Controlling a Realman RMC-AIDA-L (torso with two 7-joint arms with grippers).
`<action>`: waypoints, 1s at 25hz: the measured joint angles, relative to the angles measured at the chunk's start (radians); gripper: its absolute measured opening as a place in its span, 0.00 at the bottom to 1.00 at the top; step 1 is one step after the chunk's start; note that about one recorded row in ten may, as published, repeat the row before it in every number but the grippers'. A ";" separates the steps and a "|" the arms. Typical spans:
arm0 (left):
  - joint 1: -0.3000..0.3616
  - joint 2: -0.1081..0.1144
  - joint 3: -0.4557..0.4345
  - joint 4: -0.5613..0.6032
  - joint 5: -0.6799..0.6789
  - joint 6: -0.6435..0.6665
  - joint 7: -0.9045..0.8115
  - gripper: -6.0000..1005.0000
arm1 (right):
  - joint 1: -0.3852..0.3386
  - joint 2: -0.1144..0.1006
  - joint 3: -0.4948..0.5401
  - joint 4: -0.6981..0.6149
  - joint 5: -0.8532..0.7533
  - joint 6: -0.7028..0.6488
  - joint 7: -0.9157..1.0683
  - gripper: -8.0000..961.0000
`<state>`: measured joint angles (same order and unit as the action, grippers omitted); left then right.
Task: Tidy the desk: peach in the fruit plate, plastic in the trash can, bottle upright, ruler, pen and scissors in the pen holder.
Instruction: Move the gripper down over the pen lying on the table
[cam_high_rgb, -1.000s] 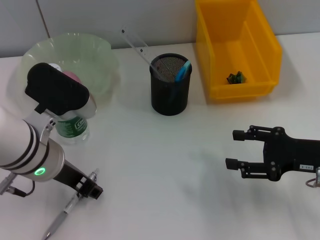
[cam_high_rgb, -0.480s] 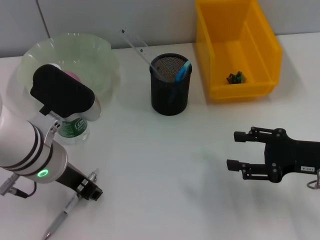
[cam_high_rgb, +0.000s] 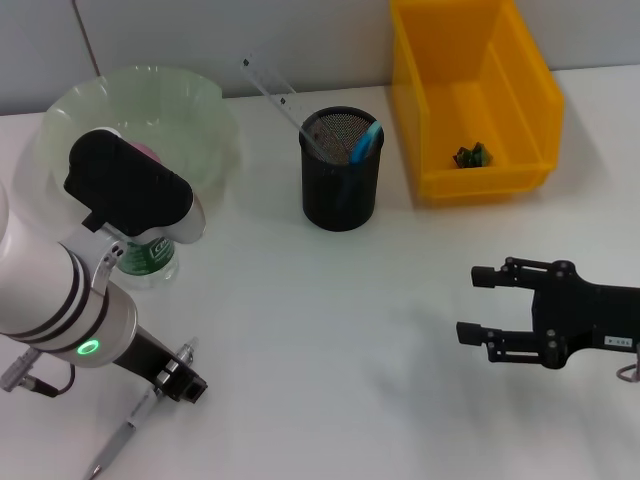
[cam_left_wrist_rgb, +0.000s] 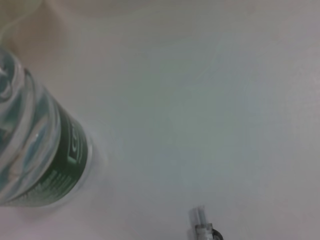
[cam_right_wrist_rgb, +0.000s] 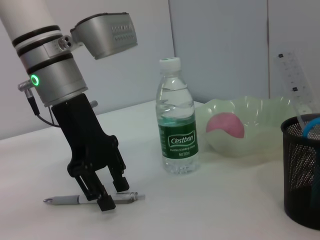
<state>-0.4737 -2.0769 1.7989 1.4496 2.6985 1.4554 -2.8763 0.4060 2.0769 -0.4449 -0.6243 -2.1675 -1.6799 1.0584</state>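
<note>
The left gripper (cam_right_wrist_rgb: 107, 195) has closed a little, its fingers spread around the pen (cam_right_wrist_rgb: 95, 199) lying on the tabletop (cam_high_rgb: 320, 300). The pen is the last thing to tidy. The right gripper (cam_high_rgb: 480, 304) waits, fingers spread.

Counted: one bottle (cam_right_wrist_rgb: 177, 127), one peach (cam_right_wrist_rgb: 225, 125), one pen (cam_right_wrist_rgb: 95, 198), one ruler (cam_high_rgb: 272, 94), one scissors (cam_high_rgb: 365, 142), one fruit plate (cam_high_rgb: 195, 100), one pen holder (cam_high_rgb: 340, 190), one trash can (cam_high_rgb: 530, 90).
</note>
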 joint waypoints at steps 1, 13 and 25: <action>0.000 0.000 0.000 0.000 0.000 0.000 0.000 0.53 | -0.001 0.000 0.000 0.000 0.000 0.000 0.000 0.79; -0.014 0.000 0.000 -0.016 0.000 0.010 -0.001 0.54 | -0.009 0.000 0.000 0.000 0.000 0.000 -0.011 0.79; -0.032 -0.001 0.000 -0.038 -0.007 0.011 -0.001 0.53 | -0.010 0.000 0.000 0.002 0.000 0.003 -0.014 0.79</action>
<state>-0.5062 -2.0778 1.7993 1.4112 2.6911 1.4668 -2.8777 0.3956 2.0770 -0.4449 -0.6228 -2.1675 -1.6774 1.0442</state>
